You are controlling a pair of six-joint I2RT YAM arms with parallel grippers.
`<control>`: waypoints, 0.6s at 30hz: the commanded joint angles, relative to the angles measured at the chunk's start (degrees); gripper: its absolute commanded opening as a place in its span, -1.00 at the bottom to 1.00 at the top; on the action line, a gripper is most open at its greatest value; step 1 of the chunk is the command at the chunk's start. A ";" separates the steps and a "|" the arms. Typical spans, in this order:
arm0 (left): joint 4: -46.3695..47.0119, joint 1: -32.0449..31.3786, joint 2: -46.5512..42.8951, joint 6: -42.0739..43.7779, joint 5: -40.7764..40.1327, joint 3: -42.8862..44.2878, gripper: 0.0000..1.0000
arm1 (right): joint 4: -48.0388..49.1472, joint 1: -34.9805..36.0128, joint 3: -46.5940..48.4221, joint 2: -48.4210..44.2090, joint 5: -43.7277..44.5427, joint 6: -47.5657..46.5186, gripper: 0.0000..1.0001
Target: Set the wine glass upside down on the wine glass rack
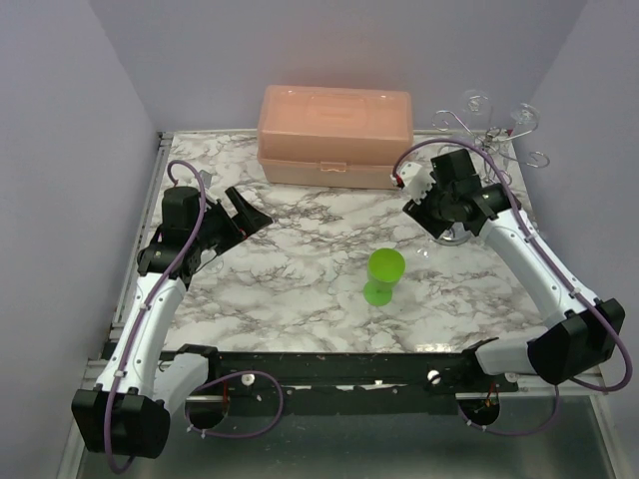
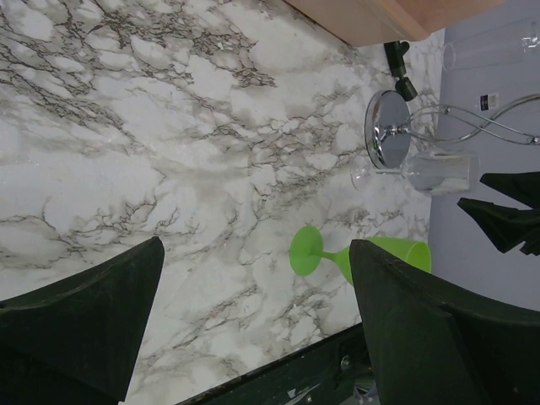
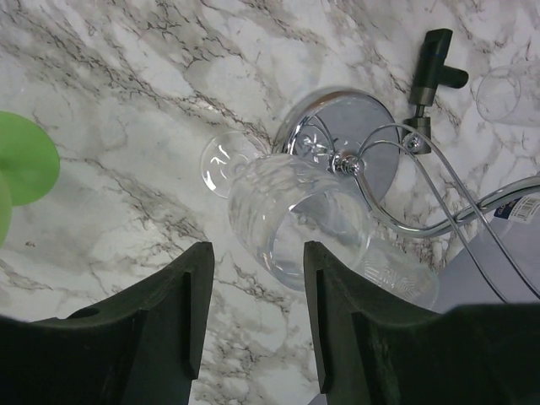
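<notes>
**Clear glass lined up for a grasp beside rack**

The clear glass (image 3: 291, 224) is seen upright on the worktop (image 3: 101, 76), its foot just beside the round base of the rack (image 3: 337, 118), where it can be reached from above. The right fingers (image 3: 169, 337) are half open just over its rim, with nothing gripped. The pose is judged to be an approach for a grasp, since the bowl is lined up with the gap. The glass has not yet been lifted or turned over, so the task is judged to be at an early stage. The left fingers (image 2: 76, 329) are likewise apart and empty, positioned well away over bare marble, apparently to leave room. A green glass (image 1: 384, 271) can be seen standing mid-worktop, and a box (image 1: 334, 135) is set along the far edge.
</notes>
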 commanded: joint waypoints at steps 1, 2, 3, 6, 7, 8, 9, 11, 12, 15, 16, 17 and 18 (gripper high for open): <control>2.27 -0.13 -0.43 -0.46 1.93 -0.20 0.89 | 2.96 0.25 -1.30 1.30 3.18 1.60 0.04; 2.45 -0.13 -0.56 -0.59 2.24 -0.43 0.89 | 2.95 0.17 -1.49 1.57 2.97 1.62 0.01; 2.69 -0.17 -0.66 -0.81 2.41 -0.69 0.89 | 2.94 0.10 -1.59 1.81 2.66 1.78 -0.01; 3.89 -0.15 -1.20 -1.67 3.26 -1.40 0.89 | 2.22 -0.20 -1.50 2.71 1.39 2.40 -0.14; 4.58 -0.14 -1.38 -1.99 3.74 -1.73 0.89 | 2.02 -0.26 -1.42 2.95 1.05 2.65 -0.17; 5.37 -0.13 -1.45 -2.44 4.26 -2.09 0.89 | 1.68 -0.44 -1.33 3.34 0.52 2.91 -0.20; 6.16 -0.14 -1.68 -2.93 4.93 -2.48 0.89 | 1.32 -0.53 -1.24 3.57 0.03 3.19 -0.23; 8.29 -0.13 -1.89 -4.15 6.32 -3.43 0.89 | 0.70 -0.82 -0.98 3.80 -1.23 3.45 -0.37; 9.67 -0.15 -2.00 -5.05 7.05 -4.08 0.89 | 0.41 -0.90 -0.77 3.62 -1.79 3.65 -0.48; 14.47 -0.17 -2.18 -8.25 9.71 -6.23 0.89 | -0.80 -1.38 0.93 3.61 -4.86 4.23 -0.75; 16.43 -0.16 -2.15 -9.42 10.71 -7.19 0.89 | -1.41 -1.68 1.69 3.63 -5.91 4.56 -0.82; 18.49 -0.18 -1.98 -10.81 11.52 -8.01 0.89 | -1.90 -2.04 2.32 3.58 -7.36 4.98 -0.91; 20.15 -0.21 -1.88 -11.98 12.40 -8.92 0.89 | -2.23 -2.31 3.13 3.59 -8.70 5.41 -0.94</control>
